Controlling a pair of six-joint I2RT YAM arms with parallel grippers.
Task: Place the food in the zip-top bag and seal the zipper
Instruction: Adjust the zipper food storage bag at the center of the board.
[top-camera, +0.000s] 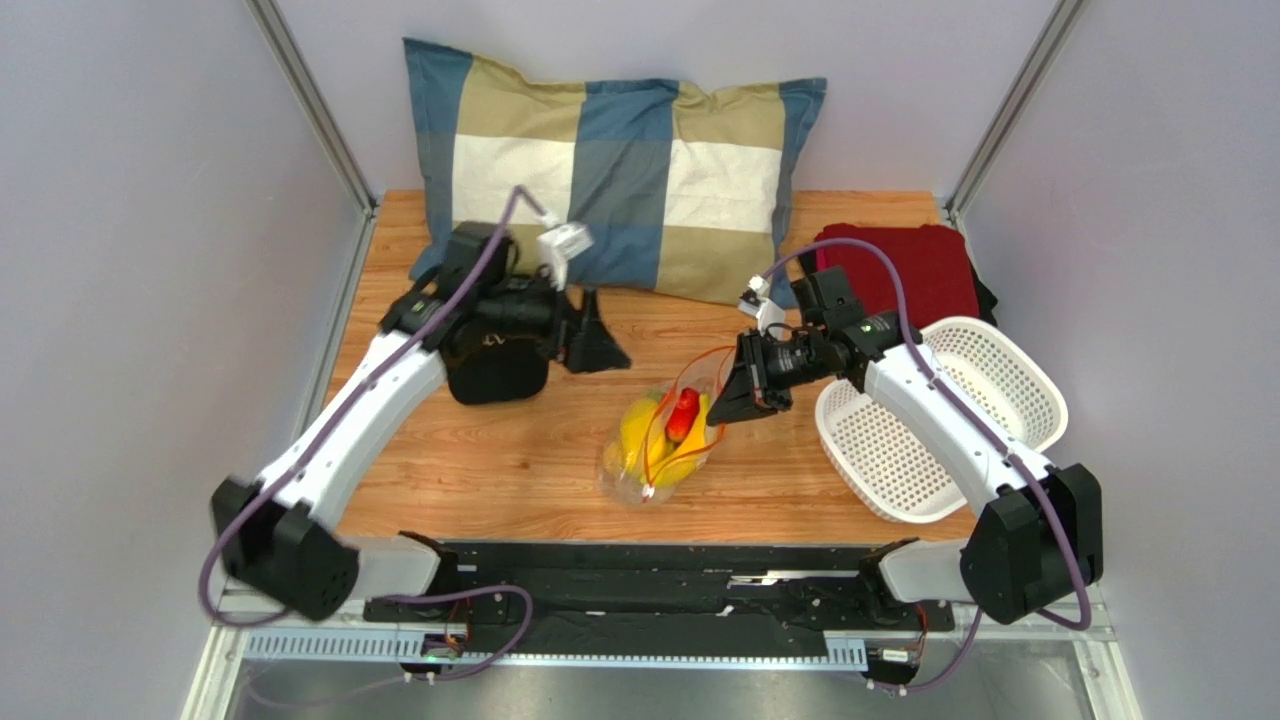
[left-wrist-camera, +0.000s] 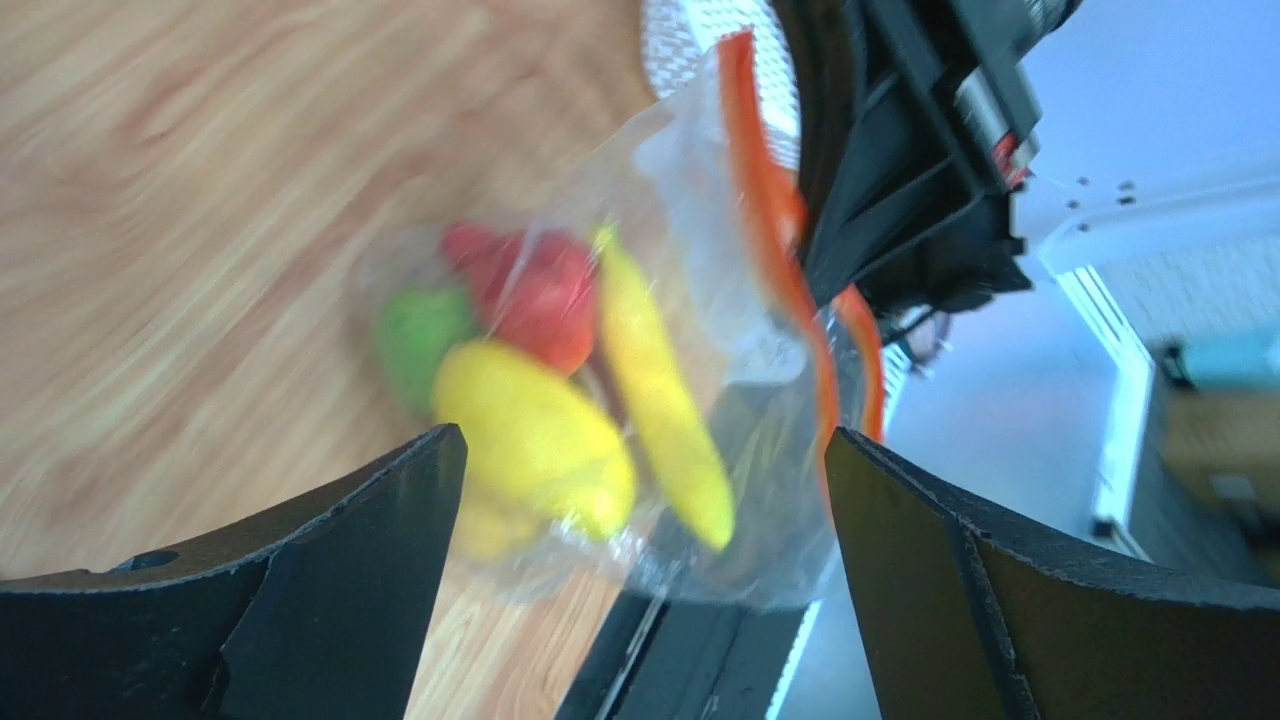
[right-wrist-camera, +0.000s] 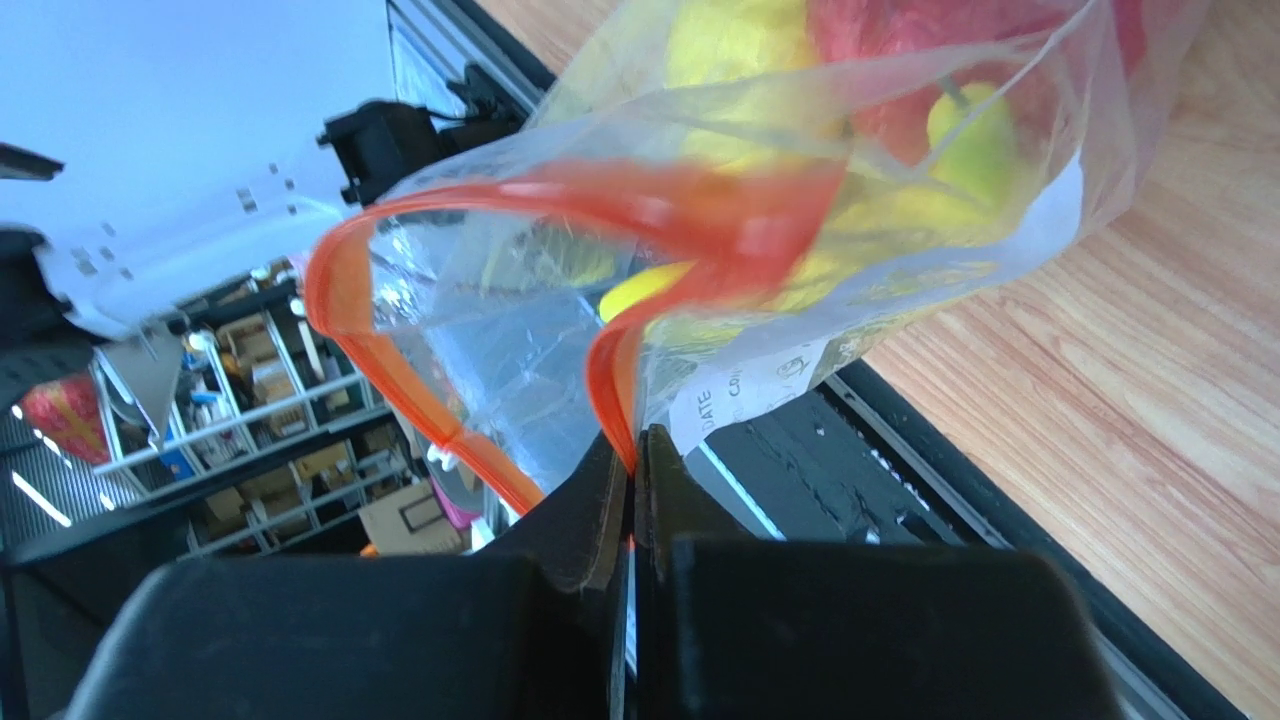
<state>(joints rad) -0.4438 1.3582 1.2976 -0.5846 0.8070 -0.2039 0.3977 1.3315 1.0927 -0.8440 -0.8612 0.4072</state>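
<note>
The clear zip-top bag (top-camera: 661, 443) hangs over the table's middle, held by its mouth. Its orange-red zipper (top-camera: 706, 393) gapes open in a loop. Inside are the yellow banana (left-wrist-camera: 661, 398), a yellow lemon-like piece (left-wrist-camera: 534, 435), a red piece (left-wrist-camera: 541, 293) and a green piece (left-wrist-camera: 418, 338). My right gripper (top-camera: 744, 398) is shut on the zipper strip (right-wrist-camera: 624, 398) at the bag's mouth. My left gripper (top-camera: 601, 342) is open and empty, to the left of the bag and apart from it. The bag's white label (right-wrist-camera: 751, 393) shows in the right wrist view.
A white perforated basket (top-camera: 939, 413) stands at the right. A checked pillow (top-camera: 616, 165) lies at the back, a dark red cloth (top-camera: 909, 270) at the back right. The black rail (top-camera: 646, 578) runs along the near edge.
</note>
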